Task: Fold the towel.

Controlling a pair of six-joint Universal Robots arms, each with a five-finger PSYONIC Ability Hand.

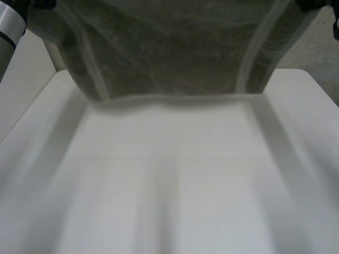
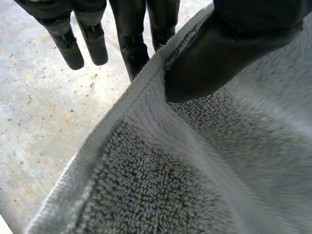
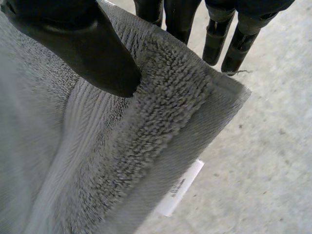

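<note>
A grey terry towel (image 1: 175, 47) hangs spread between my two hands above the far part of the white table (image 1: 175, 185), its lower edge close over the tabletop. My left hand (image 2: 234, 44) pinches the towel (image 2: 195, 170) at its banded edge, thumb on the near face and fingers (image 2: 134, 46) behind it. At a corner of the towel (image 3: 73, 161), my right hand (image 3: 83, 44) pinches the same way, thumb pressed into the pile and fingers (image 3: 178, 19) behind. A white label (image 3: 181, 187) hangs from that corner's hem.
My left arm (image 1: 8, 29) stands beside the table's far corner. A speckled concrete wall stands behind both hands, beyond the table. The tabletop runs bare from the towel's lower edge toward me.
</note>
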